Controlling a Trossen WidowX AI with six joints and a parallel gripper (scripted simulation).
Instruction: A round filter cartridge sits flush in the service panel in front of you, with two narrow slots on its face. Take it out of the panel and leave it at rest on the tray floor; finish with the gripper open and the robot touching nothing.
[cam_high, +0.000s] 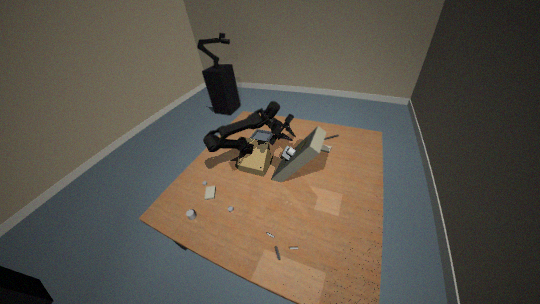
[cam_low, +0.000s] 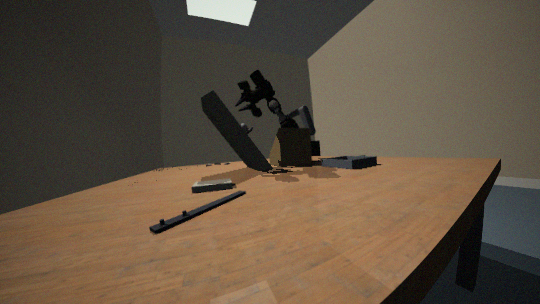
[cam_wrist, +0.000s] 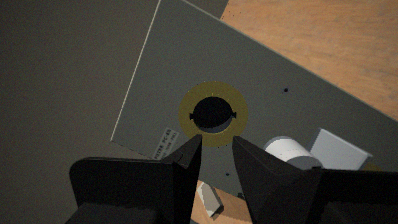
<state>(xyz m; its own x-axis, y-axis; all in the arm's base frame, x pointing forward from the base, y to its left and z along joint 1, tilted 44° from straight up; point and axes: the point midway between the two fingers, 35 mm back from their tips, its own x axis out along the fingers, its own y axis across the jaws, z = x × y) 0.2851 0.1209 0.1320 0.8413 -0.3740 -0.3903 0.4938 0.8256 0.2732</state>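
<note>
The service panel (cam_high: 306, 156) (cam_low: 225, 125) (cam_wrist: 260, 65) stands tilted on the table. Its round opening (cam_wrist: 212, 112), inside a yellow ring, is dark, with no cartridge in it. The white round cartridge (cam_wrist: 287, 149) is at the panel face beside a pale block (cam_wrist: 340, 150), right of the opening in the wrist view; the right finger partly hides it. Its exact support cannot be told. My gripper (cam_high: 293, 137) (cam_low: 238, 107) (cam_wrist: 217, 140) is partly open and empty, off the panel face, with its tips just below the opening in the wrist view. The grey tray (cam_high: 261, 135) (cam_low: 364, 162) is behind the yellowish box.
The yellowish box (cam_high: 254, 162) (cam_low: 296, 147) is under the arm, between the tray and the panel. A dark bar (cam_low: 200, 211) and a flat pale block (cam_low: 213, 186) lie behind the panel. A white cup (cam_high: 191, 214) and small loose parts lie on the table.
</note>
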